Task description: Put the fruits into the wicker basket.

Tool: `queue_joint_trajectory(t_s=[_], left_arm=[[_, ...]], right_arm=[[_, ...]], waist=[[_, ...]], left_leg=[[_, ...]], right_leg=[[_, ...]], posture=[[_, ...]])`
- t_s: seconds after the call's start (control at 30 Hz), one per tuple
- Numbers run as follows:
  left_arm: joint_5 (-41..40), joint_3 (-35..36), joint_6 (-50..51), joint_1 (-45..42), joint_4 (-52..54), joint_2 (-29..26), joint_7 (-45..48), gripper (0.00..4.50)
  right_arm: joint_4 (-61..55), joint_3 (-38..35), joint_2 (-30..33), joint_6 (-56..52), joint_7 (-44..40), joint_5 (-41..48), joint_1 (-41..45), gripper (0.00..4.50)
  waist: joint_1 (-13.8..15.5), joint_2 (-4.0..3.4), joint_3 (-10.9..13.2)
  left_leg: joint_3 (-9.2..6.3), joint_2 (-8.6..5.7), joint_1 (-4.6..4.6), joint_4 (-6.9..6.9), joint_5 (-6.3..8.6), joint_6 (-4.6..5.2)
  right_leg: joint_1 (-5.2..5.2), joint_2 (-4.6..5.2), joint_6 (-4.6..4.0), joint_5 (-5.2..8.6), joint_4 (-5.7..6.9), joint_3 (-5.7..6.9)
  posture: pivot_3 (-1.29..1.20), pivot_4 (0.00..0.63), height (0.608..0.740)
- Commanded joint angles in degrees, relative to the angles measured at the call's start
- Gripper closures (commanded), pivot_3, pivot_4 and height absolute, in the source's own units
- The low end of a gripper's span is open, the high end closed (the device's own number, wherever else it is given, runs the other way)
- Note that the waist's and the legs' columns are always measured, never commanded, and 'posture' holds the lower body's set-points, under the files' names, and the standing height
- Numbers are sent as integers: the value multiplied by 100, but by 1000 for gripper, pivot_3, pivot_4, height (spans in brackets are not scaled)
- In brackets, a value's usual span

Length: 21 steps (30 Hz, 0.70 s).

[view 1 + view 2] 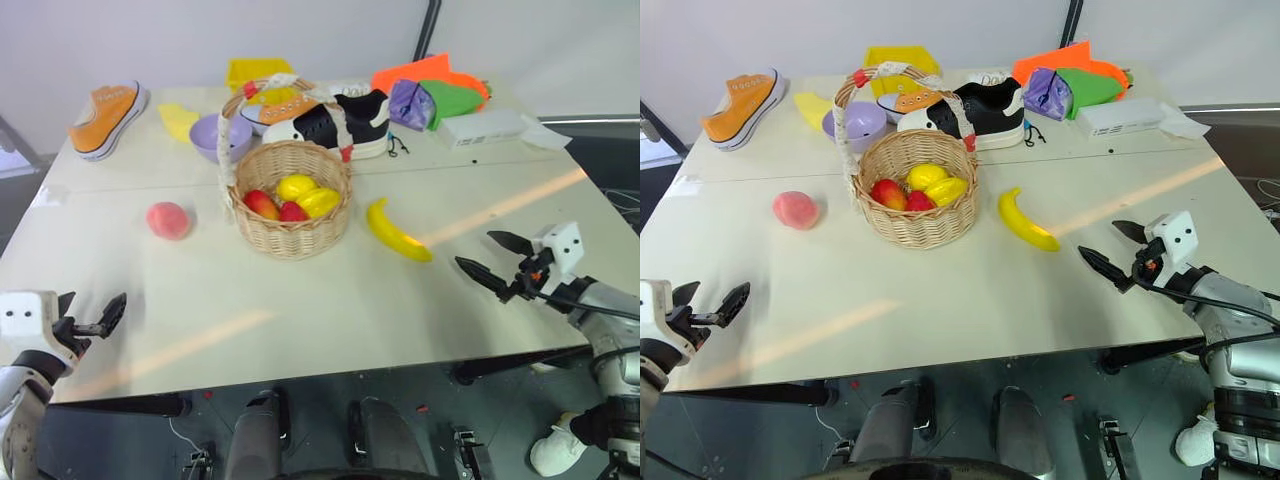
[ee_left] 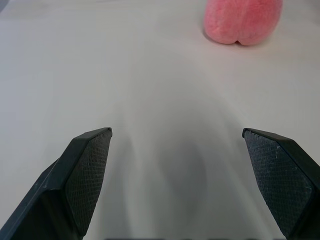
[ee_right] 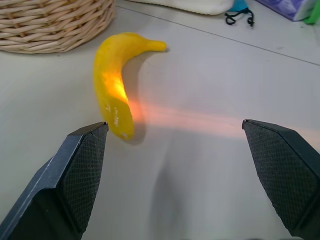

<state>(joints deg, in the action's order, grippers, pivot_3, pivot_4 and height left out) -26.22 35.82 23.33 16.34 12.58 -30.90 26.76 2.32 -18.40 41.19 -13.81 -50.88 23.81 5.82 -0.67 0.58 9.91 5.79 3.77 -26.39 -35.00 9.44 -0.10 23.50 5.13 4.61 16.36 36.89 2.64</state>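
Observation:
The pink-red peach (image 1: 168,220) lies on the white table, left of the wicker basket (image 1: 290,238). Several red and yellow fruits sit inside the basket. The yellow banana (image 1: 397,232) lies on the table just right of the basket. My left gripper (image 1: 95,312) hovers open over the table's near left corner, well short of the peach (image 2: 242,20). My right gripper (image 1: 474,250) stands open at the near right, pointing toward the banana (image 3: 112,80), whose near end lies just ahead of one finger. Neither gripper holds anything.
Along the table's back are an orange sneaker (image 1: 105,118), a pale yellow flat piece (image 1: 178,118), a lavender bowl (image 1: 212,138), a yellow crate (image 1: 255,72), a black-and-white sneaker (image 1: 340,125), bright orange, green and purple items (image 1: 435,90) and a white box (image 1: 480,128).

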Motion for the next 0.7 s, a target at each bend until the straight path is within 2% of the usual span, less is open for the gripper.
queue_joint_trajectory(t_s=[0.03, 0.2, 0.3, 0.53, 0.7], left_arm=[[29, 120, -48, 7, 173, -37, -93, 0], [-13, -41, 74, -213, 266, 0, -262, 0], [-5, -158, 268, -552, 391, 8, -551, 0], [652, -1013, 1054, -1771, 444, -120, -1461, 0], [916, -1687, 1289, -3009, -150, -27, -1647, 0]], right_arm=[[-266, -48, 51, 21, 15, 62, 75, 7], [-616, 54, 42, -96, 24, 128, 104, 7], [-1202, 293, 57, -411, -48, 269, 135, 7], [-3069, 1113, 28, -1498, -42, 1040, 601, 7], [-3743, 2035, -408, -1863, 268, 1076, 1265, 7]], waist=[[-5, 0, 0], [-6, 0, 0], [-5, 0, 0], [3, 1, 0], [18, 12, -4]], left_leg=[[0, 0, 0, 0, 0, 0], [2, 0, 0, 4, 1, 1], [3, 0, 0, 4, 1, 1], [6, -2, -5, 2, 0, 1], [5, -2, -8, 0, 0, 2]], right_leg=[[0, 0, 0, 0, -1, -1], [3, 0, -1, -1, -1, -4], [3, 0, -2, -1, -1, -5], [-11, 0, -2, -2, 4, -7], [-10, -5, -1, -2, 9, -5]], posture=[[0, 150, 740], [0, 150, 740], [0, 150, 740], [0, 150, 740], [0, 150, 740]])
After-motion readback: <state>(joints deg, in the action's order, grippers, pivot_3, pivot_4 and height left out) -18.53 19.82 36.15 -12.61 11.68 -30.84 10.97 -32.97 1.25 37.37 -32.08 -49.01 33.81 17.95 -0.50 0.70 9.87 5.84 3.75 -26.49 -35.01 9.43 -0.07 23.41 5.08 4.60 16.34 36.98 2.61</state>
